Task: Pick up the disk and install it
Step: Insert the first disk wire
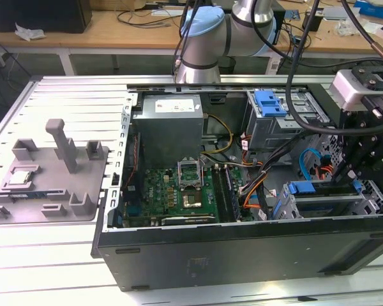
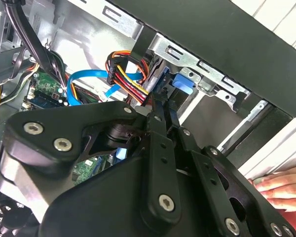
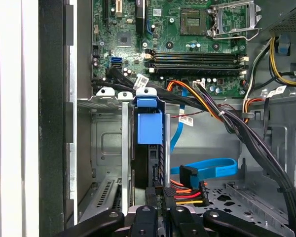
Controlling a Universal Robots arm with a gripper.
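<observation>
Blue plastic is giving the disk (image 3: 149, 127) away. It's standing on edge inside the drive cage (image 3: 107, 148), at the exterior view's right end of the PC case (image 1: 242, 255), w/ its bracket tab pointing twd the motherboard (image 3: 187, 29).

Pick-up is looking done. The disk is sitting well into its slot btw the metal rails, not lying out on the counter (image 1: 64, 102).

Jaws are sitting narrow at the disk's near end, one each side of it, and appear to be pinching it. In the second wrist view their tips are reaching right up to the blue bracket. The arm (image 1: 204, 38) is bending over the case from the far side, wrist hanging over the cage.

Install is prob. most of the way there, but I can't tell if the disk is fully home, and the jaws aren't letting go yet. The orange/red/yellow power plug (image 3: 187, 191) and the blue data cable (image 3: 212, 168) are lying loose just beside the cage, not visibly plugged into the disk.

A person's hand (image 2: 281, 185) is resting on the counter just outside the case wall. The grey fixture (image 1: 51, 172) is sitting well apart, at the exterior view's left.
</observation>
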